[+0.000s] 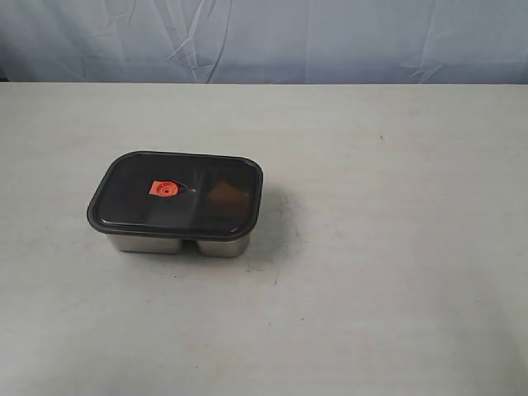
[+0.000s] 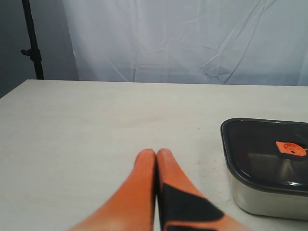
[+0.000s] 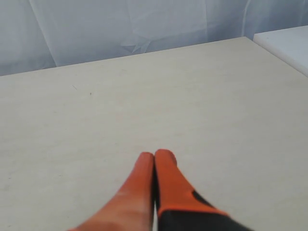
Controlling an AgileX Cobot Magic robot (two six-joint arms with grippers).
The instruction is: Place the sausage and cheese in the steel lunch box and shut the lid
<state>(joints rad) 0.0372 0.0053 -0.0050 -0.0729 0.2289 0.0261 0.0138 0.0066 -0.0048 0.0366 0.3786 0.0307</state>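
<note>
The steel lunch box stands on the table left of centre, with the dark lid lying flat on top and its orange valve tab in the middle. A dull yellow-orange shape, probably the cheese, shows faintly through the lid's right half. The sausage is hidden. In the left wrist view the box and lid sit off to one side of my left gripper, which is shut and empty. My right gripper is shut and empty over bare table. Neither gripper shows in the exterior view.
A pale cloth backdrop hangs behind the table's far edge. A black stand pole rises beyond the table in the left wrist view. A white surface adjoins the table's corner in the right wrist view.
</note>
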